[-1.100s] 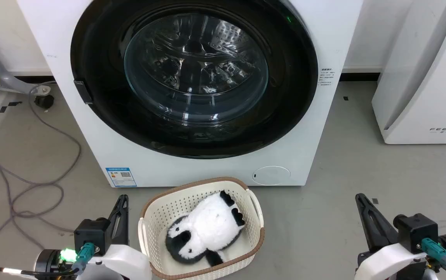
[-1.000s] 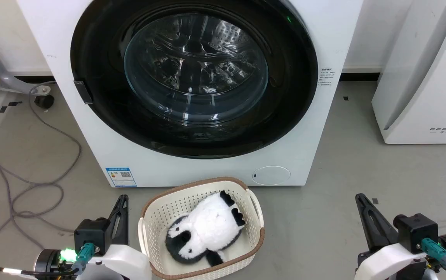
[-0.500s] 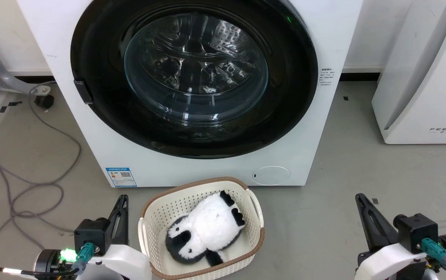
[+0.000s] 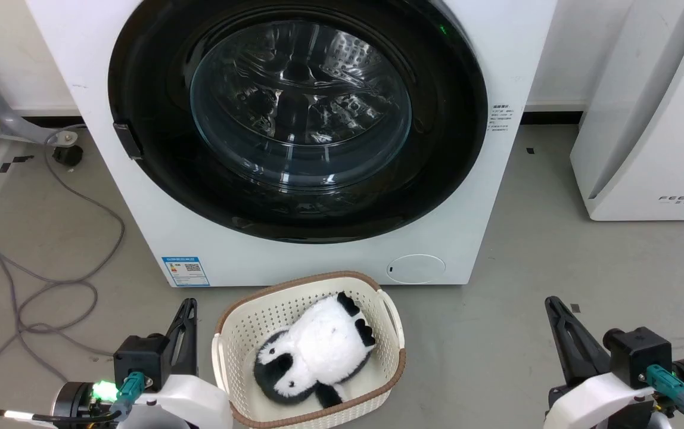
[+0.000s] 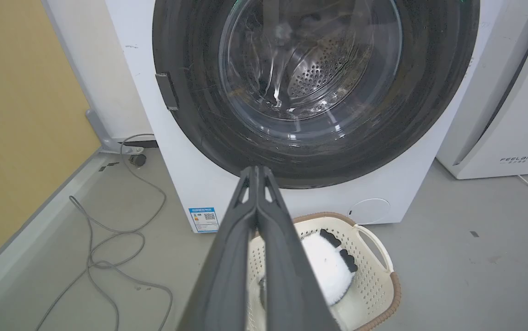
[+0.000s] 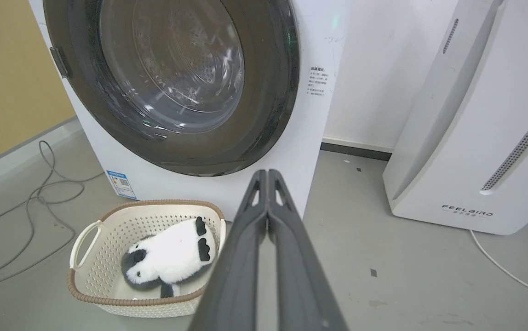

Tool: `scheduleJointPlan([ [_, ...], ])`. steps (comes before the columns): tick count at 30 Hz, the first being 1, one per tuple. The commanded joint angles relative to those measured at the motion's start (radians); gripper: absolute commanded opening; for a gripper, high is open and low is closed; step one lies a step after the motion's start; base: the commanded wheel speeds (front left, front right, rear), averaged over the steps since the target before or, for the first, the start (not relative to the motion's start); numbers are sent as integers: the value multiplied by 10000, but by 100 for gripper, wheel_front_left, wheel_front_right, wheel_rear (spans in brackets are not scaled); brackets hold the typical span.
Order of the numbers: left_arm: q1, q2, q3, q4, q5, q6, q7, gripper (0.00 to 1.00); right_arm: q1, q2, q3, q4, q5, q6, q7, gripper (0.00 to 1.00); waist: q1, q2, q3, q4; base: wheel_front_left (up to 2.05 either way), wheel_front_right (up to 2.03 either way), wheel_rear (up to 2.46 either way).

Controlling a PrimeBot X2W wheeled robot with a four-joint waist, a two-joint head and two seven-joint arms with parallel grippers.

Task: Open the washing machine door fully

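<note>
Nothing moved; left hand (image 4: pixel 188 307), right hand (image 4: pixel 553 307) pressed together; basket (image 4: pixel 318 277) with penguin (image 4: pixel 318 345) before the shut washing machine door (image 4: pixel 300 107).

A grey floor (image 4: pixel 556 250) spreads across the lower frame, loose grey cables (image 4: pixel 50 286) looping at the left, while a white wall (image 6: pixel 374 69) with dark skirting (image 4: pixel 547 117) runs along the top, with a yellow panel (image 5: pixel 15 115) far left and a white FEELBIRD appliance (image 4: pixel 646 119) upper right.
</note>
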Motion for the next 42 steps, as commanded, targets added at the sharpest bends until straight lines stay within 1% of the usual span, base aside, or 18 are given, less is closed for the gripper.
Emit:
scheduleJointPlan([
  [1, -156, 14, 14, -39, 28, 28, 3, 0, -144, 49, 5, -43, -78, -9, 5, 0, 0, 0, 0, 0, 0, 0, 0],
  [3, -156, 14, 14, -39, 28, 28, 3, 0, -144, 49, 5, -43, -78, -9, 5, 0, 0, 0, 0, 0, 0, 0, 0],
  [4, 0, 0, -1, 0, 0, 2, -1, 100, 0, 0, 0, 0, 1, 0, -1, 100, 0, 0, 0, 0, 0, 0, 0],
  [17, 27, 1, -139, 54, -22, 36, -180, 100, 55, -11, 47, 4, 97, -1, -179, 100, 0, 0, 6, -1, 0, 0, 0],
  [26, 66, 5, -310, 80, -40, 84, -410, 100, 85, -34, 79, -82, 382, -1, -410, 100, 0, 0, 38, 3, 0, 0, 0],
  [37, 43, 16, -488, 72, -46, 119, -640, 100, -135, -208, 31, -178, 1168, -2, -609, 100, 0, 0, 201, 15, 0, 0, 0],
  [42, 25, 38, -585, 74, -32, 129, -744, 100, -388, -412, 21, -191, 1530, -3, -604, 100, 0, 0, 308, 26, 0, 0, 0],
])
